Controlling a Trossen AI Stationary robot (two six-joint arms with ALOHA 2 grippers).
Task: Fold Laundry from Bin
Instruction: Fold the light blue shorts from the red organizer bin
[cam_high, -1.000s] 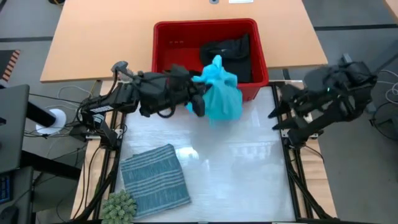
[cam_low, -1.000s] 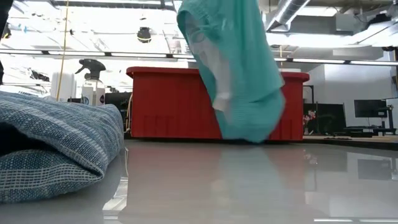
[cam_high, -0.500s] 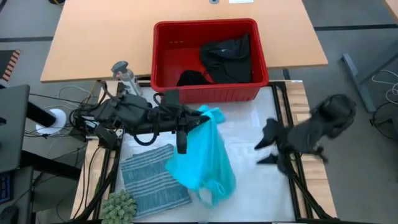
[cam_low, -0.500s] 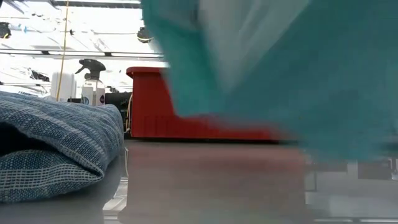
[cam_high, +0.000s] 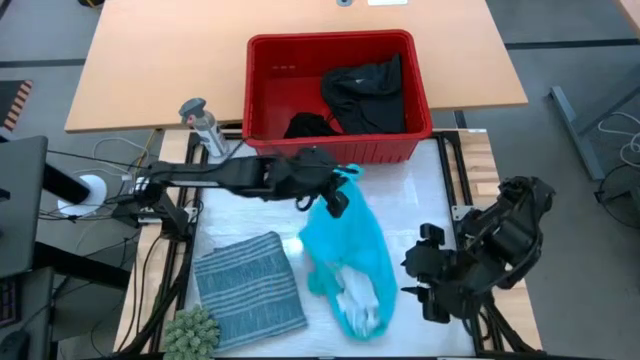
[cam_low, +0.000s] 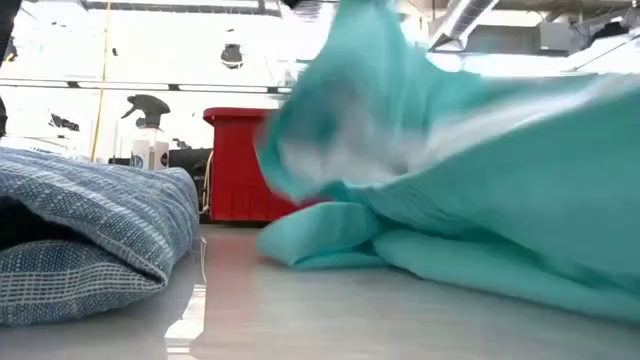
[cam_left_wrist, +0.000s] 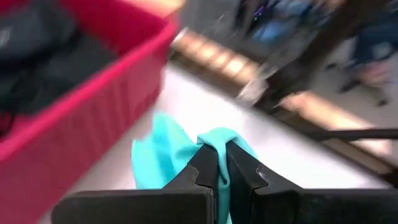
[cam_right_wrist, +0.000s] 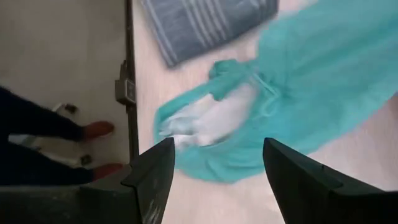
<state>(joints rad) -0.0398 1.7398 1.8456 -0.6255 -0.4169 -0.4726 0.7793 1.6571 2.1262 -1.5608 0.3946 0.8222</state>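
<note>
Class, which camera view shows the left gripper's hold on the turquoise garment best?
The left wrist view: the left gripper is shut on the turquoise garment, at the bottom middle of the picture. The high view shows the hold small; the low and right wrist views show only cloth.

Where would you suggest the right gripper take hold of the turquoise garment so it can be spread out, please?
Probably the loose end of the turquoise garment nearest the table's front, where its pale inside shows. The left gripper already pinches the end nearest the bin, so the opposite end is free. The right gripper, open, sits beside that end, so coming in from the right, low over the table, looks simplest.
</note>
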